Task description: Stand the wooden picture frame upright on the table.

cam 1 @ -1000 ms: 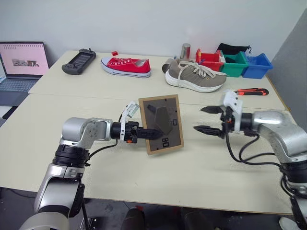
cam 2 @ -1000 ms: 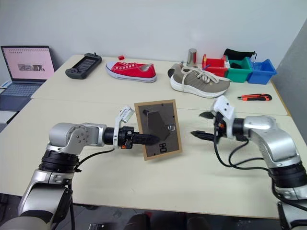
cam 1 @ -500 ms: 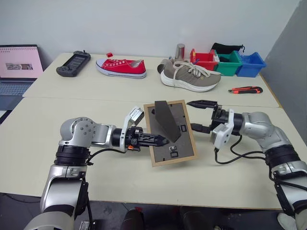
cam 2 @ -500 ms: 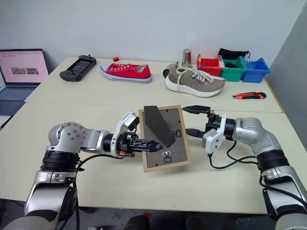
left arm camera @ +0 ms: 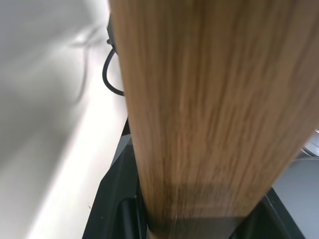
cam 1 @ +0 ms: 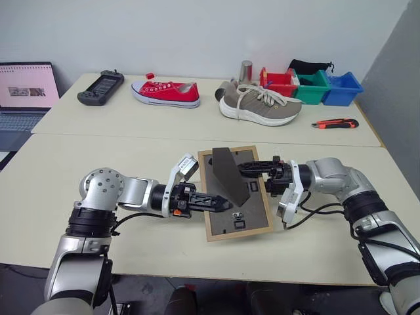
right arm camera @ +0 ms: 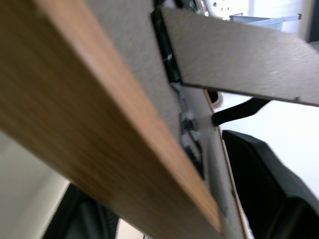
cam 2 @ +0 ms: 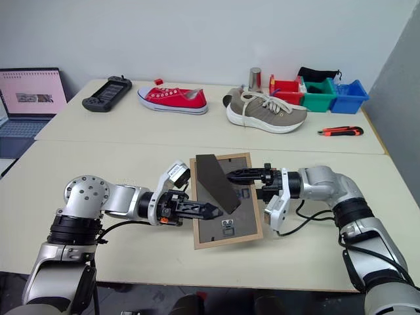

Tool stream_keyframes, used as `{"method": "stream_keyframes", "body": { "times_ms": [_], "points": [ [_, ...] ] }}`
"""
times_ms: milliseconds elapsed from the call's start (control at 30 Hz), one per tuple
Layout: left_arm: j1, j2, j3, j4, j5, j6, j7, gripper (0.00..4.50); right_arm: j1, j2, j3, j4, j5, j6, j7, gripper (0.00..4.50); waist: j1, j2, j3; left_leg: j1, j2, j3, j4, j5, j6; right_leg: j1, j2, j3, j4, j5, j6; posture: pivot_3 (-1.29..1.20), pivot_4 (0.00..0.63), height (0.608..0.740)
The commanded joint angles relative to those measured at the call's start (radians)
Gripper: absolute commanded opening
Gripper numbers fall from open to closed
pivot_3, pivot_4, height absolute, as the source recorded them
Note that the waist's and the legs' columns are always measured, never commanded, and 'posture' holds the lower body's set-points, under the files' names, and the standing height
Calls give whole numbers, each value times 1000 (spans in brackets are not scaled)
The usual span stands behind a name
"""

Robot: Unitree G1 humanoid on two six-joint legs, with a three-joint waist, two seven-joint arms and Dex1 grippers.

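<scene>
The wooden picture frame (cam 1: 252, 210) hangs tilted above the table (cam 1: 98, 170), its dark back panel towards me and its fold-out stand (cam 1: 230, 174) swung out. My left gripper (cam 1: 220, 202) is shut on the frame's left edge, and the wood grain (left arm camera: 199, 99) sits between its fingers (left arm camera: 119, 209). My right gripper (cam 1: 252, 176) reaches in level from the right. It is open, with its jaws either side of the frame's right edge (right arm camera: 99, 114), and one finger (right arm camera: 259, 174) lies over the back panel near the stand (right arm camera: 239, 59).
Along the table's far side lie a game controller (cam 1: 100, 88), a red sneaker (cam 1: 165, 92), a grey-brown sneaker (cam 1: 260, 105), a metal cup (cam 1: 245, 70), coloured bins (cam 1: 312, 86) and a utility knife (cam 1: 338, 123). A laptop (cam 1: 25, 88) stands at far left.
The stand has swung out from the back panel. My right gripper has moved left to the frame's right edge, rolled over and narrowed. My left gripper drew the frame slightly nearer.
</scene>
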Motion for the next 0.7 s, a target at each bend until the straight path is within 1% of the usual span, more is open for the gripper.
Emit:
{"method": "stream_keyframes", "body": {
  "times_ms": [33, 133, 267, 300, 333, 367, 433, 467, 500, 567, 600, 633, 667, 700],
  "points": [
    [-12, -3, 2, -8, -44, 4, 49, 1295, -31, 10, -14, -20, -7, -17, -52, 2060, 0, 0, 0, 0, 0, 0, 0, 0, 0, 0, 0, 0, 0, 0, 0, 0, 150, 740],
    [-16, -11, 8, 10, -51, 4, 81, 1295, -28, 11, -14, -29, -20, -20, -72, 1952, 0, 0, 0, 0, 0, 0, 0, 0, 0, 0, 0, 0, 0, 0, 0, 0, 150, 740],
    [-1, -31, 40, -50, 12, -63, 106, 1295, -15, 8, -10, -49, -7, -7, -83, 1918, 1, 0, 0, 0, 0, 0, 0, 0, 0, 0, 0, 0, 0, 0, 0, 0, 150, 740],
    [3, -28, 42, -49, 25, -74, 104, 1644, -10, 4, -12, -50, -2, 6, -85, 1911, 0, 0, 0, 0, 0, 0, 0, 0, 0, 0, 0, 0, 0, 0, 0, 0, 150, 740],
    [17, 6, 14, -92, 62, -91, 57, 2012, -4, -5, -14, -48, 21, 28, -84, 1910, 0, 0, 0, 0, 0, 0, 0, 0, 0, 0, 0, 0, 0, 0, 0, 0, 150, 740],
    [21, 27, 3, -107, 89, -103, 29, 2187, 1, -12, -19, -48, 36, 46, -87, 1909, -1, 0, 0, 0, 0, 0, 0, 0, 0, 0, 0, 0, 0, 0, 0, 0, 150, 740],
    [18, 64, -18, -122, 148, -145, -25, 2699, 11, -27, -18, -56, 70, 67, -85, 1909, -2, 0, 0, 0, 0, 0, 0, 0, -1, 0, 0, 0, 0, 0, 0, 0, 150, 740],
    [7, 74, -17, -105, 172, -168, -45, 2896, 19, -36, -16, -64, 95, 82, -79, 1909, -2, 0, 0, 0, 0, 0, 0, 1, -1, 0, 0, 0, 0, 0, 0, 0, 150, 740],
    [-1, 84, -19, -89, 200, -193, -66, 3202, 28, -43, -14, -72, 112, 94, -75, 1909, -1, 0, 0, 0, 0, 0, 0, 1, -1, 0, 0, 0, 0, 0, 0, 0, 150, 740],
    [-17, 104, -17, -61, 252, -241, -107, 3575, 49, -60, -15, -89, 147, 127, -65, 1909, 2, 0, 0, 0, 0, 0, 0, 1, -1, 0, 0, 0, 0, 0, 0, 0, 150, 740],
    [-24, 115, -15, -52, 275, -263, -131, 3934, 58, -68, -13, -96, 162, 144, -60, 1909, 3, 0, 0, 0, 0, 0, 0, 1, -1, 0, 0, 0, 0, 0, 0, 0, 150, 740],
    [-35, 126, -5, -38, 297, -285, -146, 4085, 69, -78, -8, -100, 188, 164, -51, 1909, 4, 0, 0, 0, 0, 0, 0, 1, -1, 0, 0, 0, 0, 0, 0, 0, 150, 740],
    [-46, 135, 3, -25, 316, -303, -157, 4345, 79, -85, -5, -104, 210, 186, -41, 1909, 4, 0, 0, 0, 0, 0, 0, 0, -1, 0, 0, 0, 0, 0, 0, 0, 150, 740],
    [-62, 139, 23, -2, 330, -316, -157, 4479, 91, -90, -2, -110, 238, 212, -31, 1909, 4, 0, 0, 0, 0, 0, 0, 0, -1, 0, 0, 0, -1, 0, 0, 0, 150, 740]
  ]
}}
